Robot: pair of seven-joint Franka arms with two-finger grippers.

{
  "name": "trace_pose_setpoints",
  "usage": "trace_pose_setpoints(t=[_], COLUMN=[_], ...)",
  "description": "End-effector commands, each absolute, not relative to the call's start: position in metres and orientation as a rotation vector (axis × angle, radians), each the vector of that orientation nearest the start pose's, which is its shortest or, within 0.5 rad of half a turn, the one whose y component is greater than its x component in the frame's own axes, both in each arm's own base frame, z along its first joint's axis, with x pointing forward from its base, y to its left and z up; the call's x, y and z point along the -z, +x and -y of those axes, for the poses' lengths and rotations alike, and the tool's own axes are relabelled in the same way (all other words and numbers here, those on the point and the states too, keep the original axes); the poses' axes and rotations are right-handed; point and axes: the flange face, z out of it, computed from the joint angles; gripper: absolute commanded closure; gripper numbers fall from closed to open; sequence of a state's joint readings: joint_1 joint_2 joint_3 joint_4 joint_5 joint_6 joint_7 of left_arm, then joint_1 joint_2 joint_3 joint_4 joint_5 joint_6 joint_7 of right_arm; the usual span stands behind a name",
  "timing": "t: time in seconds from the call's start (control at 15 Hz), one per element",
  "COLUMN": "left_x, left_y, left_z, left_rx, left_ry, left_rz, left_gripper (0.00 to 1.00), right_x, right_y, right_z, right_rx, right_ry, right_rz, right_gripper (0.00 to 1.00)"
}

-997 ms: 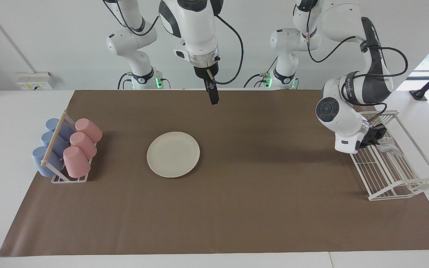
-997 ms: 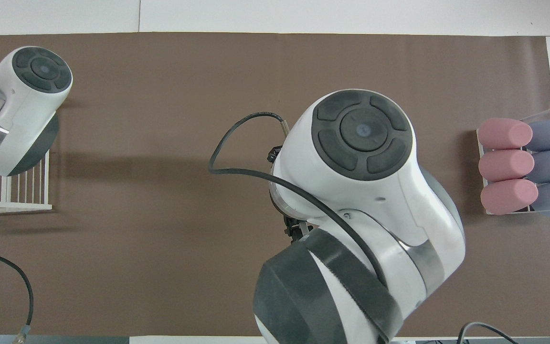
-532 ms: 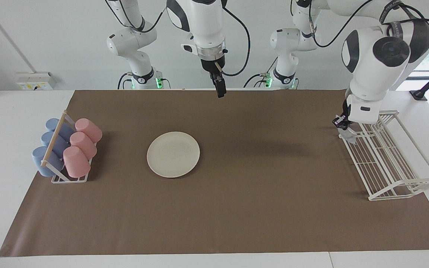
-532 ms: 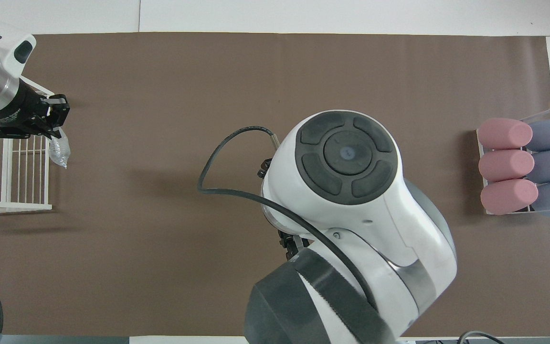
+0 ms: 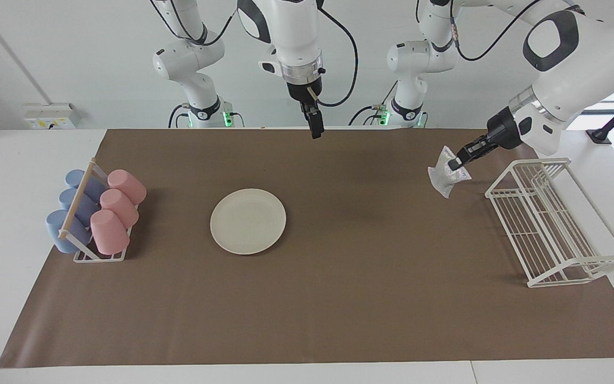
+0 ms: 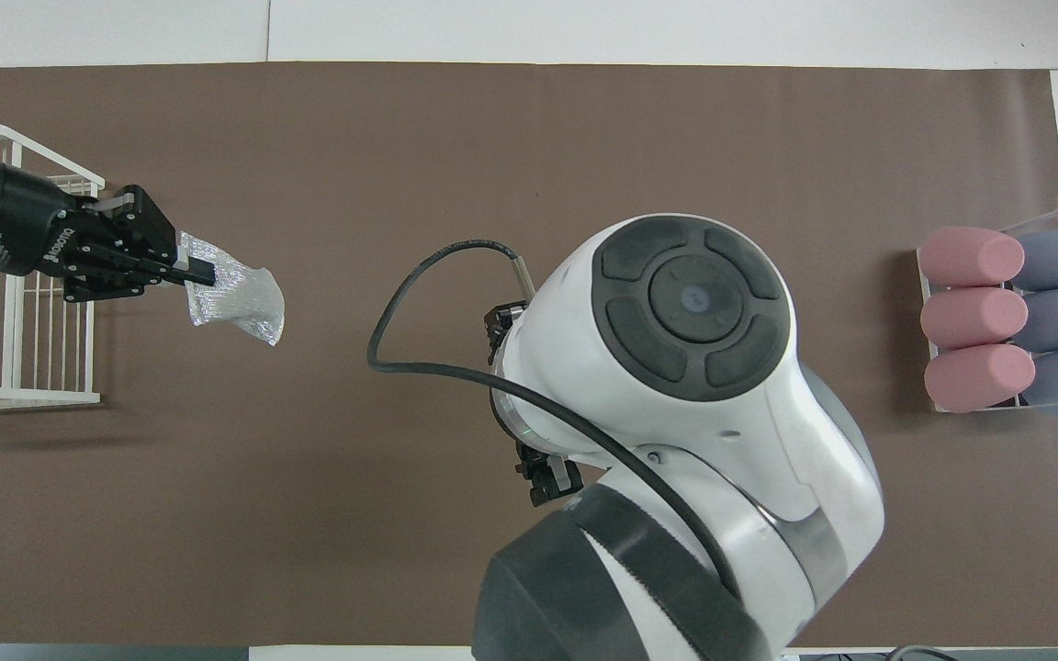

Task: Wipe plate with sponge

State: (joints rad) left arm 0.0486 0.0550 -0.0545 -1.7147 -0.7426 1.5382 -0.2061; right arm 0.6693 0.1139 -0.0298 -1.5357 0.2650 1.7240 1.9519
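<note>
The cream-white plate [image 5: 248, 221] lies flat on the brown mat, a little toward the right arm's end of the table. In the overhead view the right arm's body hides it. My left gripper [image 5: 459, 161] [image 6: 195, 274] is shut on the silvery, wrinkly sponge [image 5: 447, 176] [image 6: 237, 296]. It holds the sponge in the air over the mat, beside the wire rack and well apart from the plate. My right gripper [image 5: 315, 128] hangs open and empty, high over the middle of the mat, and is still moving.
A white wire rack [image 5: 557, 224] [image 6: 5, 349] stands at the left arm's end of the mat. At the right arm's end, a small rack [image 5: 96, 213] [image 6: 1007, 321] holds pink and blue cups lying on their sides.
My left gripper has lifted the sponge out of the wire rack and swung it out over the mat toward the plate. The right arm drew up slightly and is still moving.
</note>
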Motion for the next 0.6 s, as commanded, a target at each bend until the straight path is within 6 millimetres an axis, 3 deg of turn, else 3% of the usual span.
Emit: trace_pose_setpoints(t=[0.0, 0.27, 0.4, 0.53], left_x=[-0.509, -0.457, -0.440, -0.425], left_y=[0.503, 0.482, 0.463, 0.453], left_z=[0.084, 0.107, 0.129, 0.148], left_rx=[0.329, 0.326, 0.317, 0.272], left_ry=[2.192, 1.928, 1.843, 1.800], left_rz=[-0.210, -0.144, -0.115, -0.067], left_gripper=[1.00, 1.00, 1.00, 1.00], right_x=[-0.588, -0.573, -0.568, -0.545], right_y=[0.468, 0.461, 0.464, 0.458], right_z=[-0.379, -0.379, -0.379, -0.379], right_rx=[-0.350, -0.284, -0.276, -0.298], right_ry=[-2.223, -2.242, -2.239, -2.268], right_rz=[-1.835, -1.691, -1.686, -1.714], right_gripper=[0.00, 0.00, 0.00, 0.00])
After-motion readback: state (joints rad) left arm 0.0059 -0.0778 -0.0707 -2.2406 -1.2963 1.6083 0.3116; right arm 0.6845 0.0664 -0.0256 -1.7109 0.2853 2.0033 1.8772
